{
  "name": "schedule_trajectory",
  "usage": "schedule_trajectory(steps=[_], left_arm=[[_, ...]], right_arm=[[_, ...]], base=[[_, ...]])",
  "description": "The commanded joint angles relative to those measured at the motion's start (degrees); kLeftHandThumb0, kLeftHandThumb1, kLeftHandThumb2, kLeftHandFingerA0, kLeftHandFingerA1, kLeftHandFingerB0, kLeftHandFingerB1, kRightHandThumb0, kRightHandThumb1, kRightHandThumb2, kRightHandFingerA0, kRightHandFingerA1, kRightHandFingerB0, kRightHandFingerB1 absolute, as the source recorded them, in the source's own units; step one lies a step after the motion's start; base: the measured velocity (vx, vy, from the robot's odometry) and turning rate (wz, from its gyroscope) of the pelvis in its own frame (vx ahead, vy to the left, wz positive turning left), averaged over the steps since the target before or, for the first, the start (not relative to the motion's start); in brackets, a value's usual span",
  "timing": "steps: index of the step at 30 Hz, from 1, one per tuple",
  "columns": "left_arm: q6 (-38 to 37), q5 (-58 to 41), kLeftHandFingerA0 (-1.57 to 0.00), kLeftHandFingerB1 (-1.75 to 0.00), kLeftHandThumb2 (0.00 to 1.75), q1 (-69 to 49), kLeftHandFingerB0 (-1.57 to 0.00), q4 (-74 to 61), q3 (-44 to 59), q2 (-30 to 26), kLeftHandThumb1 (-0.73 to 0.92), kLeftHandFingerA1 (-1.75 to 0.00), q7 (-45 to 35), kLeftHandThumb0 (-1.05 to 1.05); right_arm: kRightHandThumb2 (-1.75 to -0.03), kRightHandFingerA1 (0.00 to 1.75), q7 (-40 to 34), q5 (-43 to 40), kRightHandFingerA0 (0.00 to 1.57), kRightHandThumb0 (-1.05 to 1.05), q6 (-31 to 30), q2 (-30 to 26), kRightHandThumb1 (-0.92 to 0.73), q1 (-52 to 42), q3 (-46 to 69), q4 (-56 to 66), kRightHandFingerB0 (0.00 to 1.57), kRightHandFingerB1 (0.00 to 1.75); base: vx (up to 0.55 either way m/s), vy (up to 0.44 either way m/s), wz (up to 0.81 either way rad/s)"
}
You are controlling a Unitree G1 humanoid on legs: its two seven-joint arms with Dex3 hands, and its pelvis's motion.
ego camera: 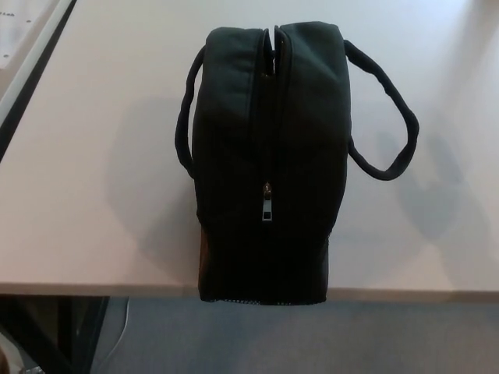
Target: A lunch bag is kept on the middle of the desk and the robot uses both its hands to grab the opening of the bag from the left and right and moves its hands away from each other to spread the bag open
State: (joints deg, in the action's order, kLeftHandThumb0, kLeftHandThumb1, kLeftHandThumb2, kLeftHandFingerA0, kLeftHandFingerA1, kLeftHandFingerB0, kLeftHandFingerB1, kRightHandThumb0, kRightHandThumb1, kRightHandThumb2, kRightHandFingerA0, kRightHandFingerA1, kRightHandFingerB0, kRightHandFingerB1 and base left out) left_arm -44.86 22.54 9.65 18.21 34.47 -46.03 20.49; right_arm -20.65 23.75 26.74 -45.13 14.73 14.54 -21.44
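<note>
No brand or label that I can read on the lunch bag (269,156); the only print around is on a white sheet (19,31) far off to the bag's upper left, and it's too small for me to make out. The bag stands on a pale, plain desk (101,195), its near end right at the desk's front edge, with grey carpet (312,339) below that edge and a dark desk leg (74,331) down to the bag's lower left. The zip line (269,117) runs along the bag's top toward me, the metal zip pull (268,208) hanging near the near end, and a small gap shows at the far end. One black handle (390,117) loops out flat to the bag's right, the other handle (185,125) hugs its left side. Neither of my hands shows, so I can't say how their fingers stand, or how the bag lies relative to them.
</note>
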Motion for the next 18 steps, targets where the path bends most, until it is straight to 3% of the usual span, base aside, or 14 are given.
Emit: schedule_trajectory(steps=[1,2,5,6,7,8,9,11,12,13,14,15,16,18], left_arm=[[-7.7,35.0,-0.17,-0.46,0.88,18.5,-0.04,9.1,-22.5,-9.7,0.33,-0.50,24.3,0.10],[-8.8,36.6,-0.29,-0.34,0.65,21.9,-0.07,9.7,-26.1,-9.1,0.55,-0.33,22.8,0.03],[-9.7,38.4,-0.29,-0.35,0.63,26.7,-0.10,8.7,-31.2,-7.5,0.55,-0.36,19.8,0.01],[-9.7,40.2,-0.30,-0.36,0.64,29.2,-0.09,9.0,-33.8,-6.3,0.53,-0.39,21.1,-0.01],[-9.5,43.3,-0.18,-0.46,0.86,33.0,0.00,10.0,-38.2,-4.1,0.35,-0.53,23.5,-0.02],[-8.8,45.1,-0.21,-0.27,0.60,34.9,-0.10,10.3,-40.8,-3.3,0.52,-0.40,24.3,-0.04],[-7.9,46.3,-0.21,-0.27,0.60,35.8,-0.10,10.3,-42.4,-3.2,0.52,-0.40,24.6,-0.04],[-8.7,46.9,-0.23,-0.33,0.63,38.4,-0.06,11.0,-45.8,-0.3,0.53,-0.37,24.3,-0.02],[-9.4,46.6,-0.12,-0.47,0.87,39.5,0.00,11.4,-47.2,1.4,0.37,-0.51,23.7,-0.04],[-9.4,46.8,-0.14,-0.47,0.85,40.2,-0.01,11.7,-48.4,2.3,0.34,-0.51,24.0,-0.05],[-7.8,48.6,-0.21,-0.36,0.61,41.3,-0.09,11.8,-51.0,3.4,0.48,-0.38,25.0,-0.03],[-5.9,50.6,-0.21,-0.36,0.61,42.6,-0.09,11.8,-54.0,4.6,0.48,-0.38,25.9,-0.03],[-5.3,51.5,-0.17,-0.33,0.67,43.3,-0.08,12.2,-55.5,5.2,0.43,-0.38,26.4,0.01],[-5.3,51.9,-0.21,-0.35,0.71,44.2,-0.08,13.1,-57.6,6.5,0.44,-0.36,27.2,0.06]], right_arm=[[-0.59,0.32,4.4,11.4,0.25,-0.17,16.9,-5.7,-0.58,24.2,-14.2,-9.6,0.17,0.30],[-0.61,0.31,6.4,12.7,0.21,-0.08,17.3,-4.6,-0.55,28.2,-16.7,-10.4,0.14,0.32],[-0.90,0.48,7.1,16.7,0.10,-0.05,18.1,-2.9,-0.37,35.2,-21.6,-12.3,0.07,0.47],[-0.62,0.32,7.4,18.1,0.28,-0.06,18.1,-1.8,-0.50,38.0,-23.5,-13.6,0.16,0.32],[-0.88,0.49,6.2,22.4,0.12,-0.01,18.5,-0.6,-0.35,42.4,-27.4,-15.8,0.07,0.47],[-0.63,0.30,5.8,24.8,0.19,-0.01,18.5,-0.1,-0.53,44.6,-29.5,-16.9,0.11,0.31],[-0.63,0.30,5.8,25.7,0.19,-0.01,18.3,0.0,-0.53,45.6,-30.7,-17.4,0.11,0.31],[-0.62,0.30,4.9,28.5,0.20,-0.02,17.3,1.9,-0.55,49.2,-34.2,-20.5,0.13,0.31],[-0.60,0.33,3.1,29.7,0.22,0.01,17.7,3.0,-0.53,50.9,-35.8,-22.5,0.18,0.31],[-0.58,0.31,2.3,30.2,0.22,-0.01,17.8,3.5,-0.53,51.9,-36.9,-23.7,0.20,0.31],[-0.86,0.47,2.4,31.0,0.06,-0.07,16.9,4.4,-0.38,53.2,-38.4,-24.7,0.06,0.47],[-0.86,0.47,2.6,31.8,0.06,-0.07,15.7,5.3,-0.38,54.7,-40.1,-25.7,0.06,0.47],[-0.56,0.28,2.4,32.0,0.18,-0.07,15.5,5.6,-0.55,55.3,-40.9,-26.0,0.14,0.30],[-0.56,0.29,1.7,33.2,0.16,-0.09,14.7,6.3,-0.56,56.6,-42.6,-26.4,0.10,0.30]], base=[[0.00,0.000,0.00],[0.00,0.000,0.00],[0.00,0.000,0.00],[0.00,0.000,0.00],[0.00,0.000,0.00],[0.00,0.000,0.00],[0.00,0.000,0.00],[0.00,0.000,0.00],[0.00,0.000,0.00],[0.00,0.000,0.00],[0.00,0.000,0.00],[0.00,0.000,0.00],[0.00,0.000,0.00],[0.00,0.000,0.00]])
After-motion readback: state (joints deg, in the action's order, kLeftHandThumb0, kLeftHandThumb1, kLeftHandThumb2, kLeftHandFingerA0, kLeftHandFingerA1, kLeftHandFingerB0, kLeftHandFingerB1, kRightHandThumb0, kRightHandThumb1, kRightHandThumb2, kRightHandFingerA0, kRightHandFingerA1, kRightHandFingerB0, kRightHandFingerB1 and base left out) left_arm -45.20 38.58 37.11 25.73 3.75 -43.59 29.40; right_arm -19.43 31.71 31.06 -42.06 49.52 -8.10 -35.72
